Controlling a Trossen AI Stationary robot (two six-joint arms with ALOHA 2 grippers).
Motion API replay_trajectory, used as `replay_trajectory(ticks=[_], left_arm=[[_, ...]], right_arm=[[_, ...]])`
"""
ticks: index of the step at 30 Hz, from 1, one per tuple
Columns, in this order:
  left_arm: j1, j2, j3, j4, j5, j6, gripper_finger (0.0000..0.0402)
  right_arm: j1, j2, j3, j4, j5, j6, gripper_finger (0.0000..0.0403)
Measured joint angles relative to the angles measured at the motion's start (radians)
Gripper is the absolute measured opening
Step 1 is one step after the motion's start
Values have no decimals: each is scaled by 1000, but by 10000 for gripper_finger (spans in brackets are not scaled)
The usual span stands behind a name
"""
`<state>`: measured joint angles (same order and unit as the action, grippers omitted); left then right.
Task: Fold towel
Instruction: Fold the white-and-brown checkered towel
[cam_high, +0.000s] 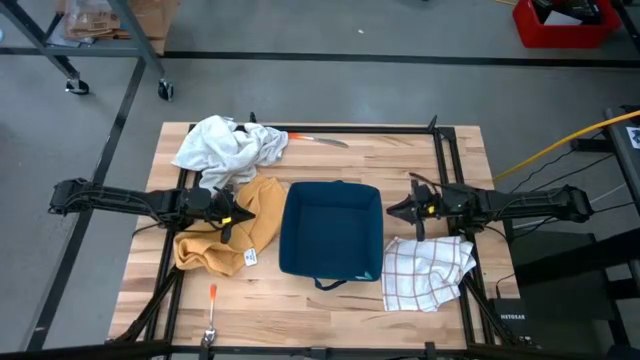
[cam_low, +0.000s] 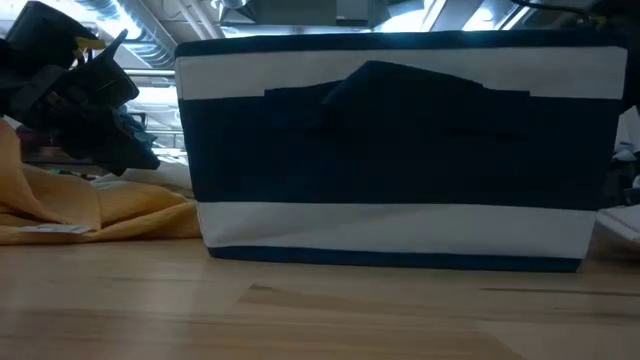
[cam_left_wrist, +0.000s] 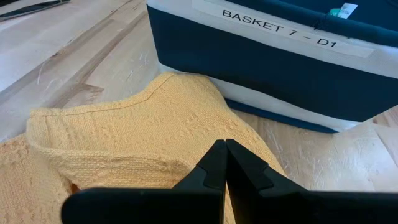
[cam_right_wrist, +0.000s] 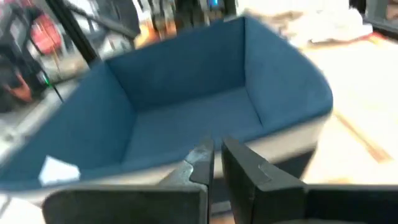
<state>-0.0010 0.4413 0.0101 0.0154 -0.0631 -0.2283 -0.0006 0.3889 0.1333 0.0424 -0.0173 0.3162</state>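
Observation:
A mustard-yellow towel (cam_high: 225, 238) lies crumpled on the table left of a dark blue basket (cam_high: 332, 230). It also shows in the left wrist view (cam_left_wrist: 124, 137) and the low view (cam_low: 90, 205). My left gripper (cam_high: 238, 214) hovers just above the yellow towel's right part with its fingers shut (cam_left_wrist: 224, 152). In the low view this gripper (cam_low: 140, 155) stands clear of the cloth. My right gripper (cam_high: 398, 210) is beside the basket's right wall (cam_right_wrist: 286, 99). Only a thin slit shows between its fingers (cam_right_wrist: 216, 155), and they hold nothing. A white-and-red checked towel (cam_high: 425, 272) lies near it.
A crumpled white cloth (cam_high: 230, 145) lies at the far left of the table, with an orange-handled knife (cam_high: 312, 138) beside it. An orange-handled tool (cam_high: 212, 298) lies near the front edge. The basket (cam_low: 400, 150), labelled "BASKET 7 - D1" (cam_left_wrist: 280, 28), fills the table's middle.

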Motion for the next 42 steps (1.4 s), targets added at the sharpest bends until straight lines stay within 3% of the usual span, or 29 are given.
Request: replay_trajectory(ticks=[6,10,17,24,27,33,42], left_arm=[[1,0,0,0,0,0,0],[0,0,0,0,0,0,0],[0,0,0,0,0,0,0],[0,0,0,0,0,0,0],[1,0,0,0,0,0,0],[1,0,0,0,0,-38,0],[1,0,0,1,-3,-474,0]], right_arm=[[0,9,0,79,43,168,35],[0,36,0,84,7,251,41],[0,100,0,145,-32,307,125],[0,118,37,172,-273,307,190],[1,118,93,108,-362,305,194],[1,118,247,-149,-420,304,185],[1,191,471,-672,-537,361,182]])
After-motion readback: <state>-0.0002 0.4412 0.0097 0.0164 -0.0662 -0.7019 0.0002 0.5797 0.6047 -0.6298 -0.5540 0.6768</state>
